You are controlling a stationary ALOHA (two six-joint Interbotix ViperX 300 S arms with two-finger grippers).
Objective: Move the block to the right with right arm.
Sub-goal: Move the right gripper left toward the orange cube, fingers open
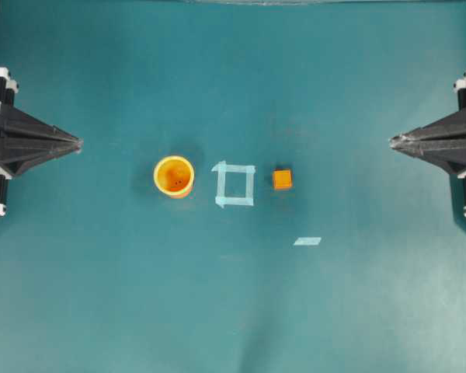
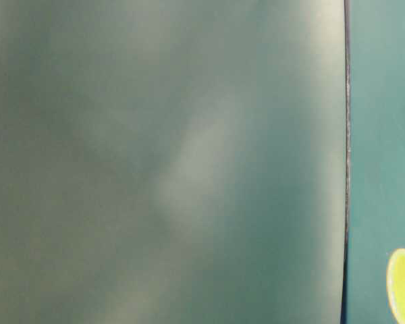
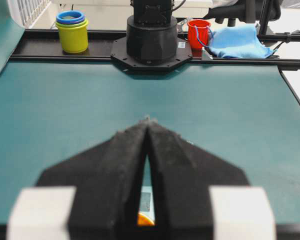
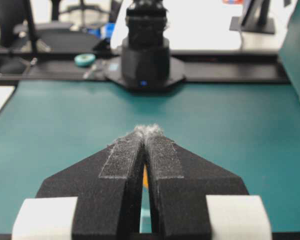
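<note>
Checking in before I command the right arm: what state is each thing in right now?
block: flat on the table, right of the tape square, untouched.
cup: upright, mouth open, left of the square.
tape square: nothing inside.
left gripper: shut, holding nothing.
right gripper: shut, holding nothing, away from the block.

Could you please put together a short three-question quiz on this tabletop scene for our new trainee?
1. True or false: the block sits inside the tape square.
2. Which lies nearest the left pincer: A) the cup, B) the block, C) the loose tape strip?
3. Fill in: the right pincer is ____ and holds nothing.

Key: 1. False; it lies just outside, on the square's right in the overhead view. 2. A. 3. shut.
</note>
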